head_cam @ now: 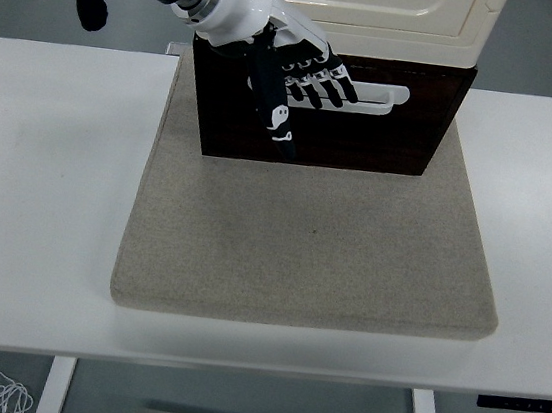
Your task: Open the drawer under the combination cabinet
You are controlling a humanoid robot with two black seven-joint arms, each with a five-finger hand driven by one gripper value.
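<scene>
- The left robot hand (294, 73) is seen reaching in from the upper left, held in front of the dark drawer (328, 107).
- Its fingers (323, 83) are spread and extended toward the right, laid across the left part of the white handle (375, 96); nothing is gripped by them.
- The thumb (273, 105) is pointed downward over the drawer's dark front, apart from the other fingers.
- Whether the fingertips are actually touching the handle cannot be told.
- A white wrist cuff (230, 7) is seen behind the hand, joined to a dark arm segment at the upper left corner.
- The drawer is found at the bottom of the combination cabinet (400, 15), directly beneath its cream-coloured upper section, and appears closed.
- The cabinet is placed at the far edge of a grey felt mat (312, 241), roughly centred on it.
- The mat is laid on the white tabletop (46, 188), with bare surface left on both sides and along the near edge.
- The right arm is not seen in the head view.
</scene>
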